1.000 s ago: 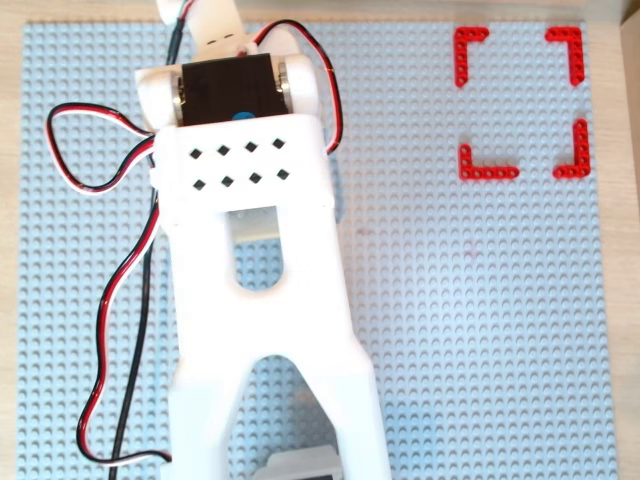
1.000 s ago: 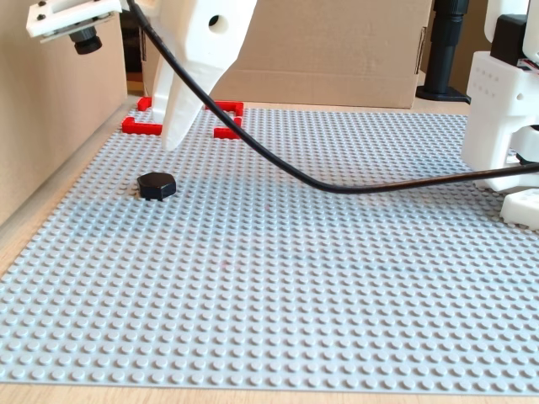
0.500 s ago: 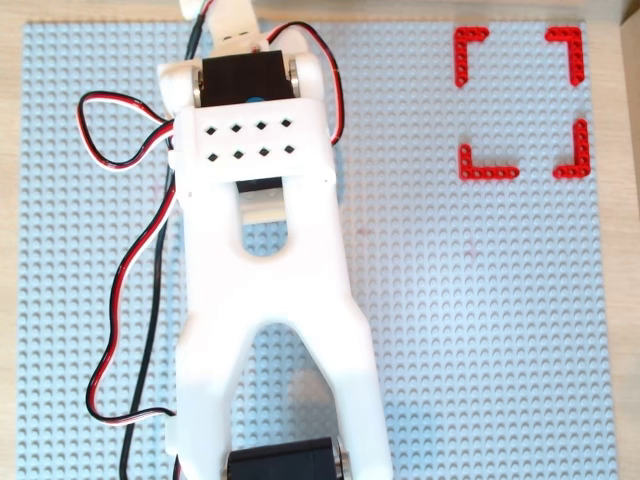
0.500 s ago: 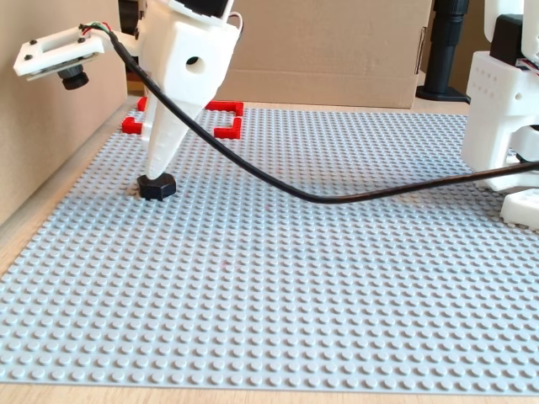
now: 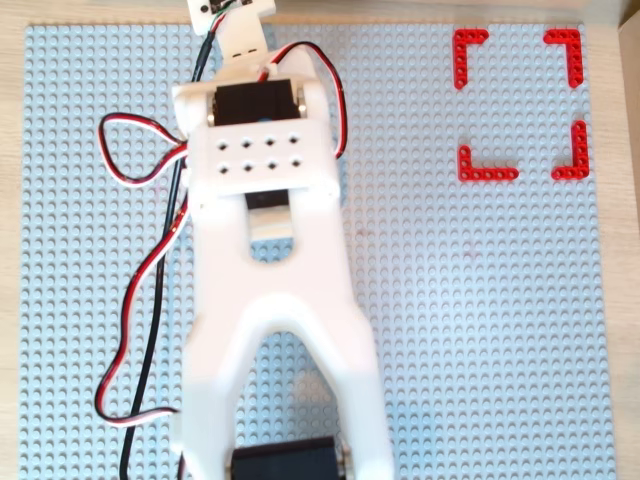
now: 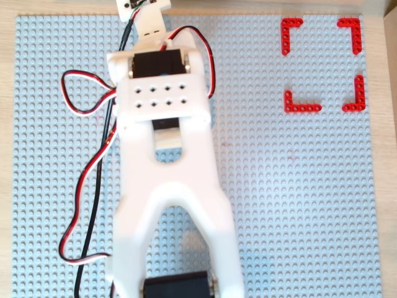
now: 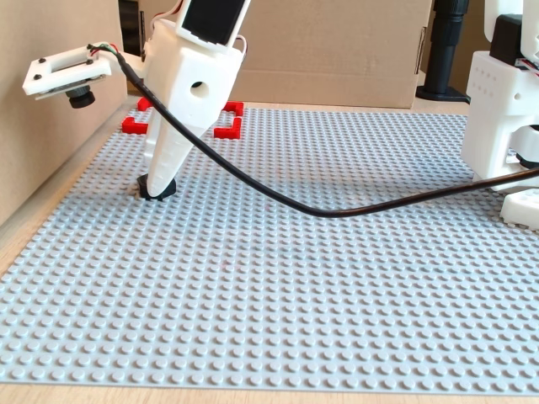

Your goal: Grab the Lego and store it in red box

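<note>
The black Lego (image 7: 166,191) sits on the grey studded baseplate (image 7: 295,278) at the left of the fixed view, partly covered by a white finger (image 7: 173,143). My gripper (image 7: 157,182) stands tip-down right at the Lego; only one finger shows, so the jaws' state is unclear. The red box (image 7: 226,132), four red corner pieces, lies behind the gripper at the baseplate's far edge. In both overhead views the red box (image 5: 487,174) (image 6: 302,108) is at the top right, and the white arm (image 5: 270,300) (image 6: 167,186) hides the Lego and the fingertips.
Cardboard walls stand at the left (image 7: 50,160) and the back (image 7: 337,50). The arm's white base (image 7: 501,109) is at the right. A black cable (image 7: 337,210) sags across the baseplate. The wrist camera (image 7: 67,76) juts out to the left. Loose wires (image 5: 140,290) loop beside the arm.
The gripper has come down from just above the Lego onto it; its finger tip now reaches the baseplate and covers part of the piece. The Lego has not moved.
</note>
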### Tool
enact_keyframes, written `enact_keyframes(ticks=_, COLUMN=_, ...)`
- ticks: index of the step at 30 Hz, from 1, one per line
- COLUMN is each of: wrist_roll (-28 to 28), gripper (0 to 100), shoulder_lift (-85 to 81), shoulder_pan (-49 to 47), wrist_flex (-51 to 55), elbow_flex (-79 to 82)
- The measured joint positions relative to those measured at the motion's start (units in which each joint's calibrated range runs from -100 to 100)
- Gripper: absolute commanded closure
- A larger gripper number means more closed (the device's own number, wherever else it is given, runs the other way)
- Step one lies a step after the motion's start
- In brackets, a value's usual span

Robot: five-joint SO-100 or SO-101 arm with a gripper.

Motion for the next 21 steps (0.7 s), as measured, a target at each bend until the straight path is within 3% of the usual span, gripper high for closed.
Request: enact_keyframes(ticks=21, wrist_roll=0.0, gripper=78, shoulder_lift=4.0, shoulder_pan=0.7, wrist_flex=-1.4, elbow_flex=-0.5)
